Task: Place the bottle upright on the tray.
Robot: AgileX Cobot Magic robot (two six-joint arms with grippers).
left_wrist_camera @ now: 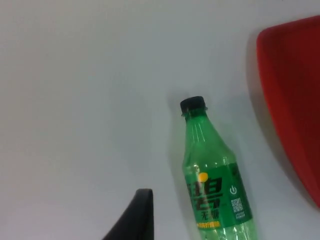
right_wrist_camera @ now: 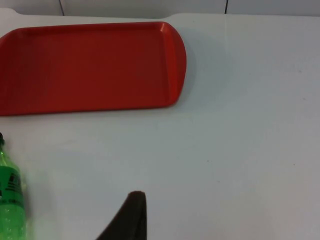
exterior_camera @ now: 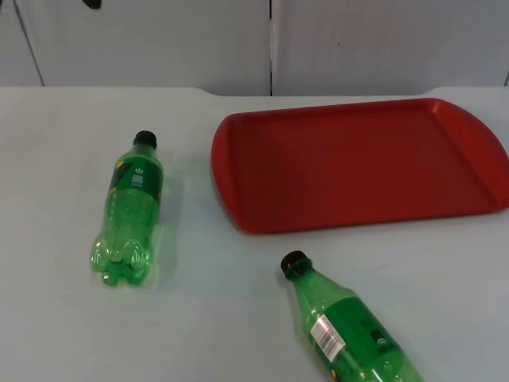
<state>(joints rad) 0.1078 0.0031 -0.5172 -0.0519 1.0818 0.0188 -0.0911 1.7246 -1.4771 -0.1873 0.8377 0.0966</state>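
Observation:
Two green plastic bottles with black caps lie on their sides on the white table. One bottle (exterior_camera: 131, 211) (left_wrist_camera: 212, 180) lies left of the red tray (exterior_camera: 358, 163), its cap toward the wall. The other bottle (exterior_camera: 350, 326) (right_wrist_camera: 10, 200) lies in front of the tray at the table's near edge, its cap toward the tray. The tray (right_wrist_camera: 85, 65) (left_wrist_camera: 295, 100) holds nothing. My left gripper (left_wrist_camera: 137, 220) hangs over bare table beside the left bottle, apart from it. My right gripper (right_wrist_camera: 130, 217) hangs over bare table, away from the tray and the near bottle.
The grey partition wall (exterior_camera: 254, 40) closes off the table behind the tray. Bare white table (exterior_camera: 48, 318) lies at the front left, between the two bottles, and to the right of the tray in the right wrist view.

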